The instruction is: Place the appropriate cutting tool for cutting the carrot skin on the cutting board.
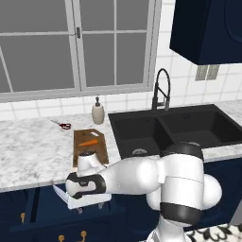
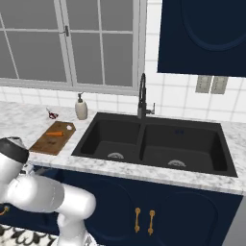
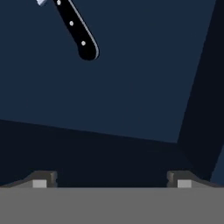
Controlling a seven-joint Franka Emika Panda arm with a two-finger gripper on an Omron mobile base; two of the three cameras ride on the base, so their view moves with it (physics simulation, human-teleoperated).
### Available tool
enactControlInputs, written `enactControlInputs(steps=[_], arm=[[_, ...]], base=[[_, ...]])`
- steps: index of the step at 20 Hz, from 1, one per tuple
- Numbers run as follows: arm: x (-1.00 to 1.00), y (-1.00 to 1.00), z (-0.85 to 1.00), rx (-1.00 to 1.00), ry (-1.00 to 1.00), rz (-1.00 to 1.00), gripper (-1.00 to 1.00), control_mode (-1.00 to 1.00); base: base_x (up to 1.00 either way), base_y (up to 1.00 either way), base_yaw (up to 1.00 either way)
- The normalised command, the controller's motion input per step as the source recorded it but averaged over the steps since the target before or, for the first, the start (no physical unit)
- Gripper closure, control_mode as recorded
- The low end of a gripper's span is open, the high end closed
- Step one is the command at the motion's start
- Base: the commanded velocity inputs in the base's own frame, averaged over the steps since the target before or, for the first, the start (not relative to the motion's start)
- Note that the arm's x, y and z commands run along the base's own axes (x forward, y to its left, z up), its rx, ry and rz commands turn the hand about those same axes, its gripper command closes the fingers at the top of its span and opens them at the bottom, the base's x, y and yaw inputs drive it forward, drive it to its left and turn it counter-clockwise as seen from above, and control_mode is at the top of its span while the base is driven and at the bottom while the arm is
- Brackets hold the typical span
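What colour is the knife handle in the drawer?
Black with small pale rivets; the knife handle shows best in the hand view.

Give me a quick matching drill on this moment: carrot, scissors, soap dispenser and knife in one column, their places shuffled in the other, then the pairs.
Things:
1. carrot
2. scissors
3. soap dispenser
4. knife

Places:
A. counter by the sink's back left corner, under the window
B. dark blue surface in the hand view, handle end toward the gripper
C. on the cutting board
D. bare counter behind the board, toward the window wall

Pairs: 1-C, 2-D, 3-A, 4-B
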Motion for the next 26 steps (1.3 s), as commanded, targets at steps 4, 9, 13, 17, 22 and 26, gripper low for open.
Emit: enactControlInputs(steps=[4,9,13,17,22,26], arm=[[-0.54,0.02,-0.41,0.02,0.15,0.0,-1.0,-1.0],[-0.86,0.0,-0.09,0.01,0.13,0.0,-1.0,-1.0],[-1.0,0.0,0.0,0.0,0.13,-0.05,-1.0,-1.0],[-1.0,-0.01,0.0,0.02,0.12,-0.09,-1.0,-1.0],[-0.81,-0.01,-0.01,0.01,-0.04,-0.07,-1.0,-1.0],[0.56,0.11,0.25,0.0,-0.11,-0.05,-1.0,-1.0]], base=[[0.0,0.0,0.0],[0.0,0.0,0.0],[0.0,0.0,0.0],[0.0,0.0,0.0],[0.0,0.0,0.0],[0.0,0.0,0.0]])
